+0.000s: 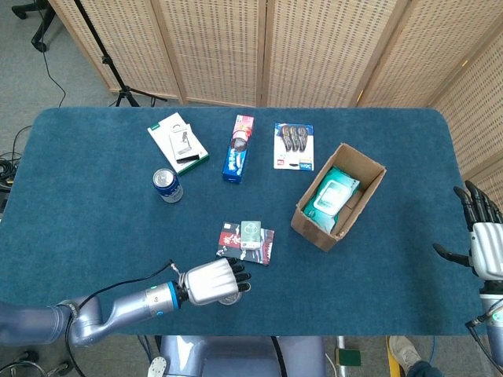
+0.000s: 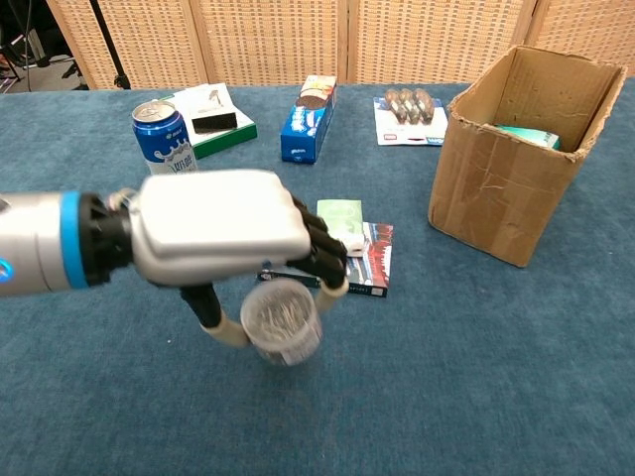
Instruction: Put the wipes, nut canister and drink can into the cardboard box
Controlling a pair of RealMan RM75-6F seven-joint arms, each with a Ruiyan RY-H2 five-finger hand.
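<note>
On blue felt table (image 1: 94, 228), wicker screens (image 1: 220, 47) behind, left robot hand (image 2: 223, 233) grasping nut canister (image 2: 283, 321), right robot hand (image 1: 481, 239) splayed

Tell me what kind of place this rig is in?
Probably a lab or studio data-collection setup: blue felt-covered table, woven-cane folding screens as backdrop, a black stand and cables on grey carpet, assorted retail items laid out.

- head view looks steeply down from high over the whole table (image 1: 94, 228)
- chest view sits low, facing across it; both share the cardboard box (image 2: 516, 159)
</note>
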